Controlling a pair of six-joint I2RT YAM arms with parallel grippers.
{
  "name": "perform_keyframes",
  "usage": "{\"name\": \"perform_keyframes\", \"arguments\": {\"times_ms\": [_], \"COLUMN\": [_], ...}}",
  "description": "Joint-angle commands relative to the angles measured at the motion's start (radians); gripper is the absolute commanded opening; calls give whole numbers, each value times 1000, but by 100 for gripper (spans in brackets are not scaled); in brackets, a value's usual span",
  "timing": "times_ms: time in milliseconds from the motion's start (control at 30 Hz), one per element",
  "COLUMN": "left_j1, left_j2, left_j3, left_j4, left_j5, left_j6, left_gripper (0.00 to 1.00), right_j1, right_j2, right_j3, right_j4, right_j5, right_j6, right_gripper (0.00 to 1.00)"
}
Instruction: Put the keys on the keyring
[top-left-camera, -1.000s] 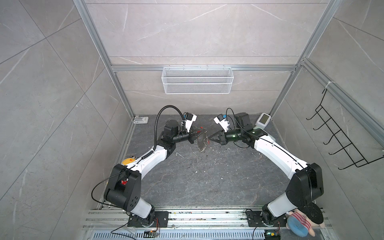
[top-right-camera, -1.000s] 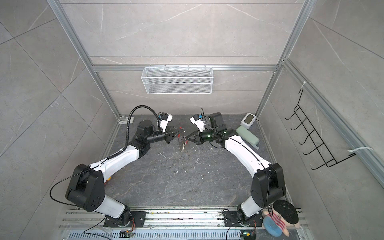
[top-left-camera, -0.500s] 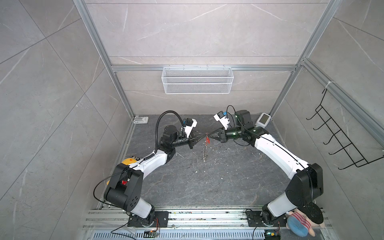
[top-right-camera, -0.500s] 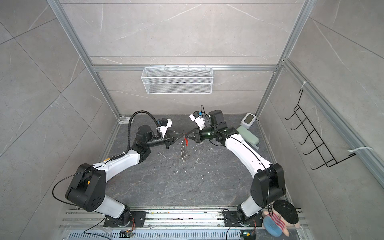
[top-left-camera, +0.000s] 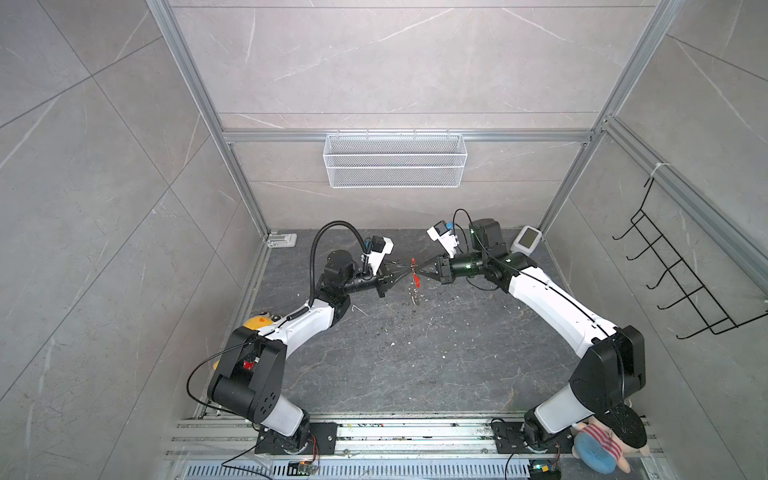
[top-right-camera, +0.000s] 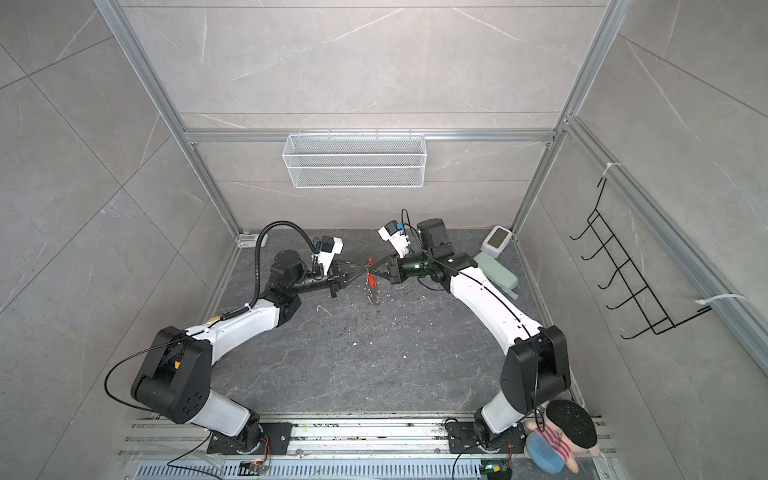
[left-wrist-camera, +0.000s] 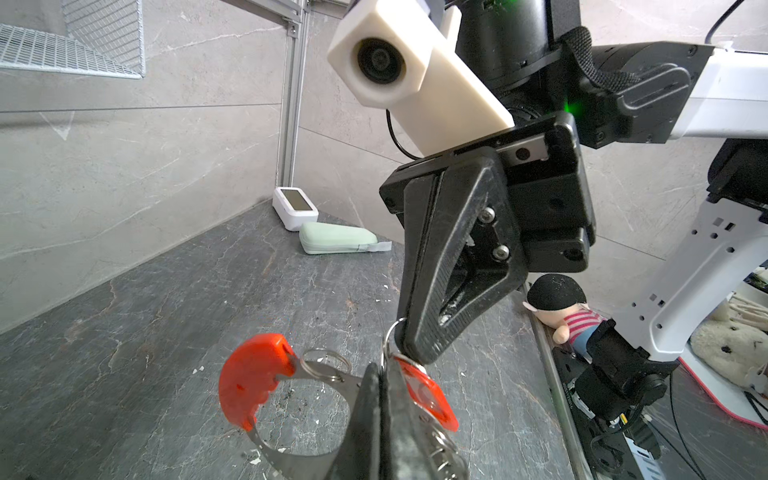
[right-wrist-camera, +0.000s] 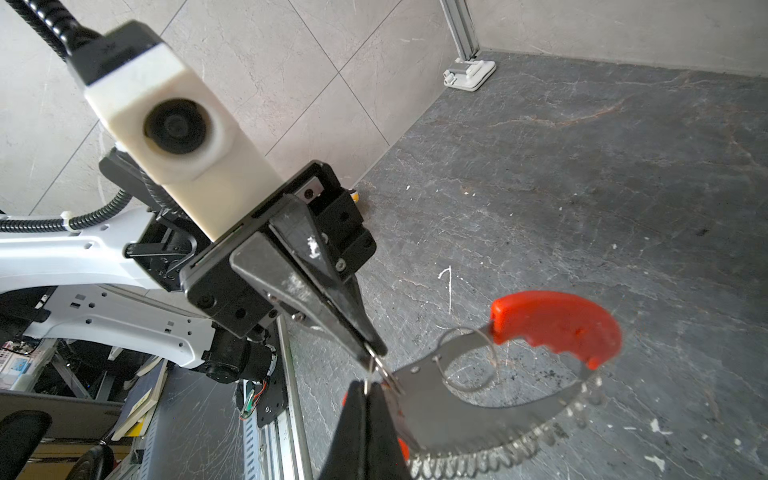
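In both top views, tip to tip over the far middle of the tabletop (top-left-camera: 415, 365): left pincer (top-left-camera: 405, 272) and right pincer (top-left-camera: 420, 272), both fully closed, with the keyring (top-left-camera: 414, 296) dangling between and seemingly clear of the surface.

Through the left wrist camera: left pincer (left-wrist-camera: 382, 370) clamped on the grey band of the keyring (left-wrist-camera: 320, 376), with the red strip (left-wrist-camera: 249, 382) out to one side. Right pincer (left-wrist-camera: 409, 349) pinched at the top of the keys (left-wrist-camera: 432, 399), red tag touching the band.

Through the right wrist camera: right pincer (right-wrist-camera: 370, 388) closed, with red of the keys (right-wrist-camera: 402, 451) peeking out beside it. Left pincer (right-wrist-camera: 372, 347) nipping a small wire loop at the end of the keyring (right-wrist-camera: 478, 411).

Looks like the threading step itself, working the tag's ring onto a loop. Cannot tell whether linked yet. Next, probably: hold the band steady, ease the ring through the loop's split, and let go only once caught.
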Motion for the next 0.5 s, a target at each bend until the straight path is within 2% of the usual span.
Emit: {"name": "perform_keyframes", "arguments": {"times_ms": [0, 267, 467], "left_j1": [3, 4, 11], "left_j2": [-3, -7, -13], "left_j3": [38, 42, 34], "left_j4": [67, 70, 113], "left_j5": [50, 83, 81], "left_j6": [11, 29, 32], "left_gripper": [0, 0, 0], "right_j1": [-4, -14, -34], "right_j2": [24, 74, 66], "right_j3": [34, 71, 31], "right_j4": [29, -20, -15], "right_j5": [-10, 47, 52], "right_j6": [15, 25, 40], "right_gripper": [0, 0, 0]}}
